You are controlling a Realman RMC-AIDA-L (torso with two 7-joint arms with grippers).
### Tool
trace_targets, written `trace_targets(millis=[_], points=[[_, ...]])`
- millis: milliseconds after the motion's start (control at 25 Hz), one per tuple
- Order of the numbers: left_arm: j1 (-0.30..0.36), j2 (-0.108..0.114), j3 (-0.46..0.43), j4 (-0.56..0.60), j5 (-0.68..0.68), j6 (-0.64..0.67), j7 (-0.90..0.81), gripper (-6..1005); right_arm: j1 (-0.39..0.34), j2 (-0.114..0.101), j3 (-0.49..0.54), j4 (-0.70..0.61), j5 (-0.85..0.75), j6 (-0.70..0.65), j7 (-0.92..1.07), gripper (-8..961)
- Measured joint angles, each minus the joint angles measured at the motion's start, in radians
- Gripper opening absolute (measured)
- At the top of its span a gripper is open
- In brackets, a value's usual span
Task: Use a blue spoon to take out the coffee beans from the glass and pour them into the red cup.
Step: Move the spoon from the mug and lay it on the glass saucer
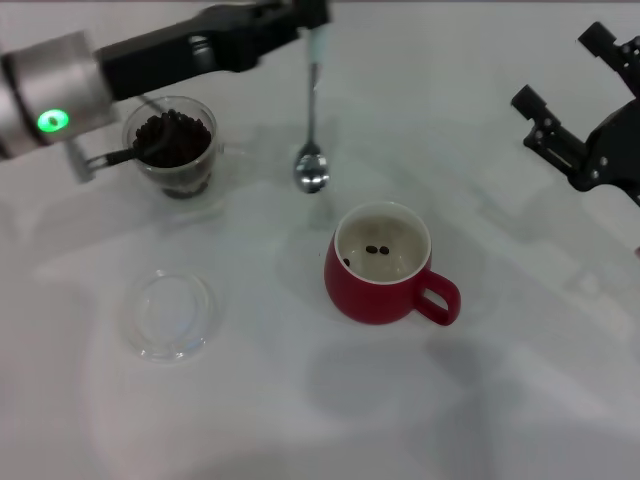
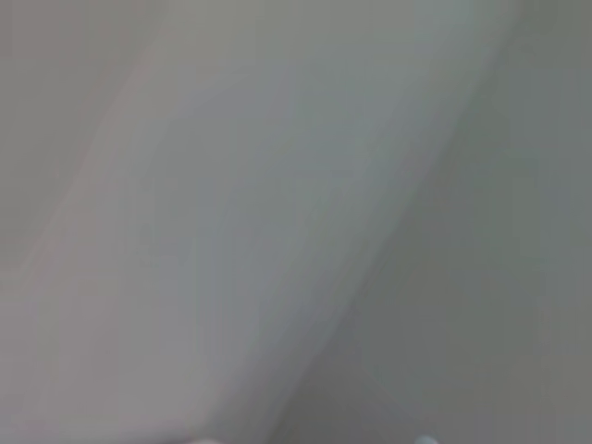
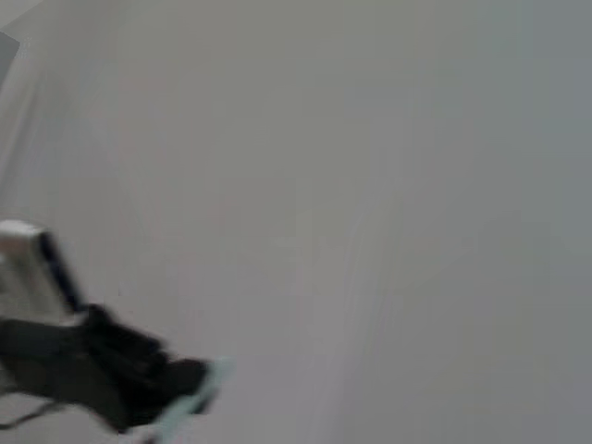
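We see open bench [image 1: 520,400] all around the red cup [image 1: 378,265]. The blue spoon [image 1: 312,130] hangs between it and the glass [image 1: 175,145]. A flat dish [image 1: 168,313] sits near the front.

Clear double-walled glass [image 1: 176,150] holding dark coffee beans [image 1: 172,138] stands far left. Flat clear glass dish [image 1: 167,313] lies before it. Red ceramic cup [image 1: 384,266] stands centre-right; light-blue-handled metal spoon [image 1: 312,120] hangs behind it.
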Motion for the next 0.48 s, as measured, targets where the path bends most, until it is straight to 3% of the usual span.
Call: trace_targets(millis=[480], points=[[0.242,-0.012,0.008,-0.1,-0.06,0.112,0.022,124,-0.008,0.0,0.0,0.005,0.123,0.004,0.047,845]])
